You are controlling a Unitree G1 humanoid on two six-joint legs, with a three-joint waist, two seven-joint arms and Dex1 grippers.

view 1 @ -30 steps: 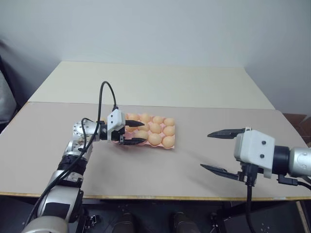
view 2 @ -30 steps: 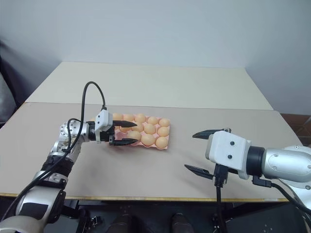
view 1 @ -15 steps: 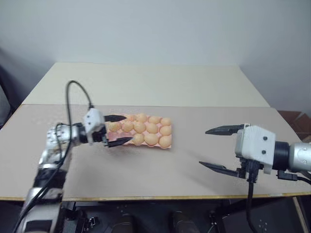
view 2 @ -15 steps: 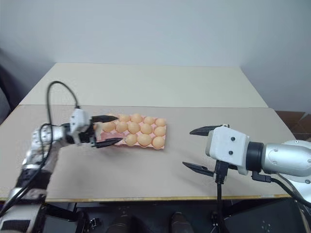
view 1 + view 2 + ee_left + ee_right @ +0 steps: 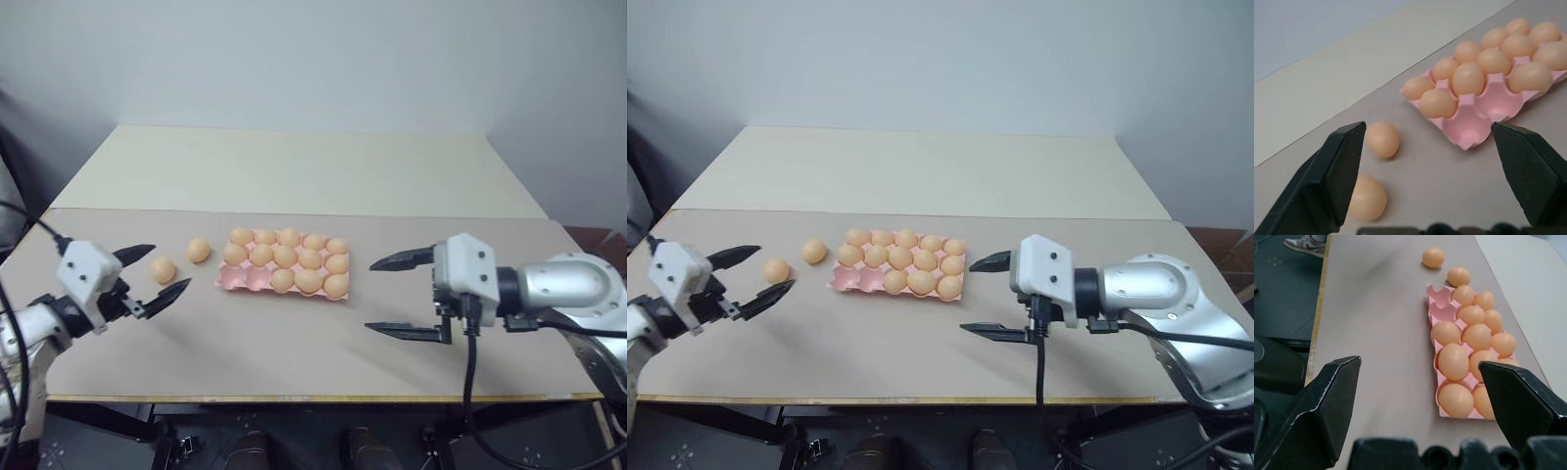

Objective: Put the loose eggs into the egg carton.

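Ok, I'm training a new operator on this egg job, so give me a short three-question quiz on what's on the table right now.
1. How many loose eggs lie on the table outside the egg carton?
2. True or false: the left claw is shut on an egg.
3. Where are the carton's empty cups? A) in the row nearest the robot, at the end toward the loose eggs; B) in the far row; C) there are none.
Key: 1) two; 2) false, it is open and empty; 3) A.
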